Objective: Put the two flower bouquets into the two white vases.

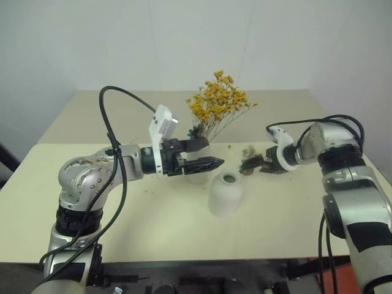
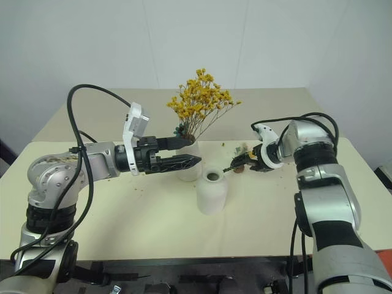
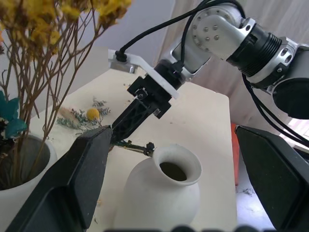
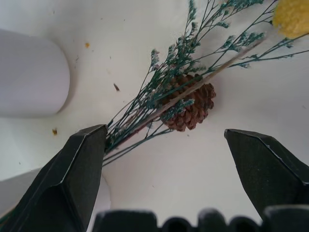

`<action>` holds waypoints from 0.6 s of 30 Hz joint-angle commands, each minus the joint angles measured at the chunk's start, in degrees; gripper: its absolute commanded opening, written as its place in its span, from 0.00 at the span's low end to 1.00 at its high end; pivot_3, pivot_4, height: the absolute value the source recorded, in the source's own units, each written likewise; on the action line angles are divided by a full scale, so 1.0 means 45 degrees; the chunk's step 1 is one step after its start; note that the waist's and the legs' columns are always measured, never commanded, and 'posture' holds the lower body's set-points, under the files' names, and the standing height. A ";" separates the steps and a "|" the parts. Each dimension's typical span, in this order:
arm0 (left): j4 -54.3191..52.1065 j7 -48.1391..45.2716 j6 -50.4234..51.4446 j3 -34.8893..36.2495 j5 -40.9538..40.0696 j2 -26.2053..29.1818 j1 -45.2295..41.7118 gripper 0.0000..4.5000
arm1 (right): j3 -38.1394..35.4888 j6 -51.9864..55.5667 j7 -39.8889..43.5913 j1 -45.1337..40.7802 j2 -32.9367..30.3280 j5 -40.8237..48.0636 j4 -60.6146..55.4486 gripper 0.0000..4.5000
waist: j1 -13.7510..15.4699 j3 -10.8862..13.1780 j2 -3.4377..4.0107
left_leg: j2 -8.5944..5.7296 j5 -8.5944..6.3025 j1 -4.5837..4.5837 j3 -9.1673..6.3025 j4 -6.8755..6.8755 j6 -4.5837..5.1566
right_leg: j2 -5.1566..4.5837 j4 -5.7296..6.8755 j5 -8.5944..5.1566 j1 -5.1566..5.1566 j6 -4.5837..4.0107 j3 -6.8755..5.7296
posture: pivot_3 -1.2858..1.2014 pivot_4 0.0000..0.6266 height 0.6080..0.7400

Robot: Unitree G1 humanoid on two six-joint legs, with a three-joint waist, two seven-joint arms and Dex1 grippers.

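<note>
Nearest to me on the cream table (image 1: 153, 226) stands the short domed vase (image 1: 225, 193), upright, its small mouth empty. Just behind it I hold the left gripper (image 1: 205, 154) level and pointing toward the right arm, fingers apart and gripping nothing, in front of the tall white vase (image 1: 197, 171). That vase already carries the bushy yellow bouquet (image 1: 217, 101), whose thin brown stems rise from the mouth and fan up and slightly to the right. Over on the right, my right gripper (image 2: 237, 165) angles down toward the table with its fingers spread wide, closed on nothing. In its wrist view the grey-green sprig (image 4: 183, 92) lies flat on the table between the open fingers, long axis running diagonally: stem ends close to one finger (image 4: 72, 174), the yellow ball flower (image 4: 291, 17) at the far end. A small pine cone (image 4: 190, 107) sits under the sprig's middle.
</note>
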 commanded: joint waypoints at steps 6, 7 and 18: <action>-0.0622 0.0364 0.0081 0.0519 -0.0396 0.0319 0.0199 0.99 | -0.1199 -0.1003 -0.0472 -0.1157 0.0980 -0.0625 0.2468 1.00 | 0.0003 -0.0001 0.0003 | -0.0001 0.0000 0.0003 -0.0001 -0.0002 0.0000 | 0.0000 0.0031 0.0000 0.0002 0.0000 0.0000 | 0.52 0.24 1.00; -0.0632 0.0392 0.0079 0.0509 -0.0401 0.0332 0.0216 0.99 | -0.1388 -0.1206 -0.0676 -0.1168 0.1100 -0.0684 0.2701 1.00 | 0.0001 -0.0001 0.0004 | 0.0000 0.0000 0.0003 -0.0001 -0.0002 0.0000 | 0.0001 0.0031 0.0000 0.0002 0.0000 -0.0001 | 0.52 0.24 1.00; -0.0631 0.0549 0.0009 0.0441 -0.0330 0.0442 0.0244 1.00 | -0.2466 -0.2551 -0.1019 -0.1168 0.1733 -0.1165 0.3513 0.79 | -0.0015 0.0000 0.0008 | -0.0001 0.0000 0.0004 -0.0001 -0.0005 0.0000 | 0.0002 0.0034 0.0000 0.0002 -0.0001 -0.0001 | 0.52 0.24 1.00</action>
